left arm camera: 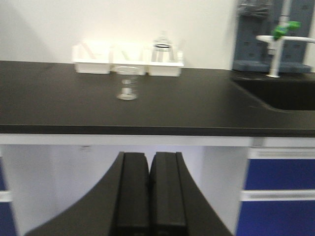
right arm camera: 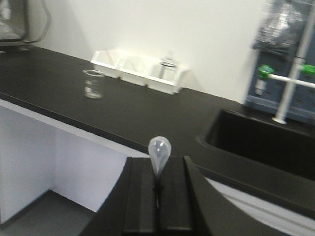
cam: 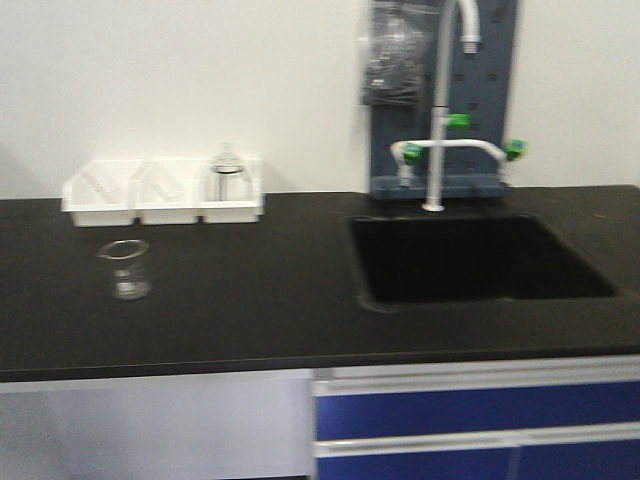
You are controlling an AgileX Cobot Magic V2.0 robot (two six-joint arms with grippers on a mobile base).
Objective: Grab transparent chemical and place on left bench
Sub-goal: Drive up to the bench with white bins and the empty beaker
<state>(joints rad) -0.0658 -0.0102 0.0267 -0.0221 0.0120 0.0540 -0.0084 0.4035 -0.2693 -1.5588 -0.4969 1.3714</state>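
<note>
Right gripper clamping transparent chemical, axis along finger seam, bulb outward; left gripper closed, empty

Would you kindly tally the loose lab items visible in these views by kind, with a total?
White bins: 3
Beaker: 1
Flask, standing in one bin: 1
Pipette, held in the right gripper: 1
Total: 6
What lies in the other two bins is too blurred to count.

The counter is black, the bins white, the drawers blue, the tap knobs green, the pipette whitish-clear.
</note>
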